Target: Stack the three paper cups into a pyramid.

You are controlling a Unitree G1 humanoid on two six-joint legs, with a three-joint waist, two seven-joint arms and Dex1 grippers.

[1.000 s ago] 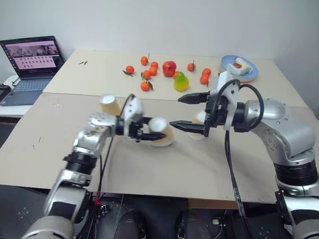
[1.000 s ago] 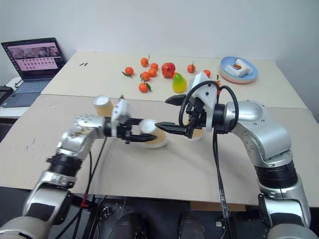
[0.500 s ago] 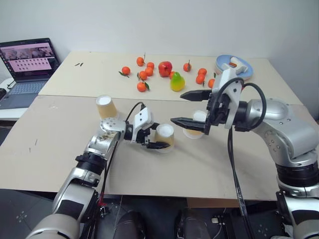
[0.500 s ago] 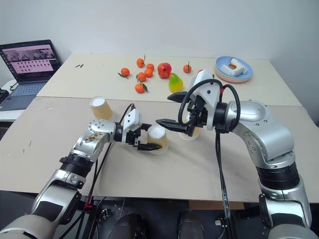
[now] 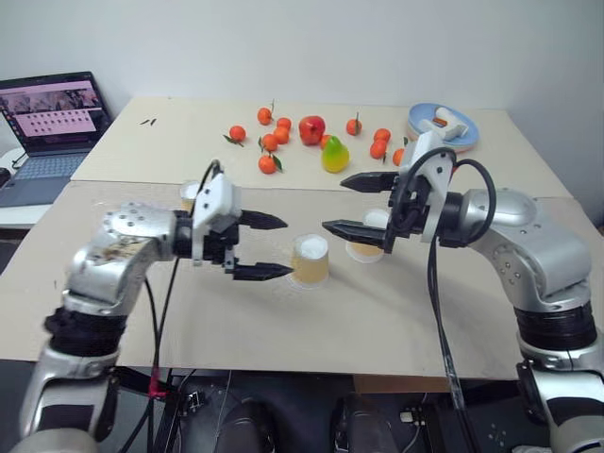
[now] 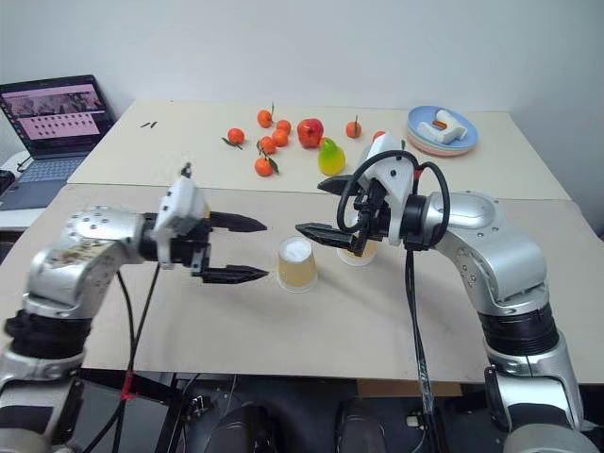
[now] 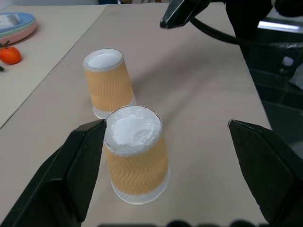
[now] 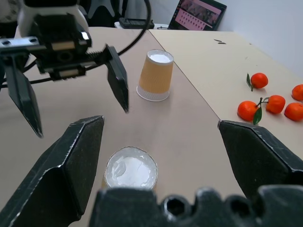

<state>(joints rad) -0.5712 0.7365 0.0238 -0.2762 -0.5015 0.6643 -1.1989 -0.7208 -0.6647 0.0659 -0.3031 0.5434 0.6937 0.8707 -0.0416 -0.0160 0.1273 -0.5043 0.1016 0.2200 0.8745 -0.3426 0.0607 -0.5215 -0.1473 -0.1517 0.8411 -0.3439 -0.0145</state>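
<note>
Released from the left gripper [image 5: 262, 247], the small tan paper cup with a white base [image 5: 310, 260] now stands upside down near the table's [image 5: 283, 330] middle, the jaws parted and drawn back. Both base cups stand apart; a second cup [image 7: 109, 82] waits beside it, beneath the right gripper's [image 5: 354, 204] spread jaws. A third cup [image 8: 155, 75] sits behind the left arm; if that gap stays, the top cup could tip through.

Far-left laptop [image 5: 52, 127] is cut off by the edge. Right gripper [image 5: 363, 203] partly hides one cup [image 5: 368, 247].
</note>
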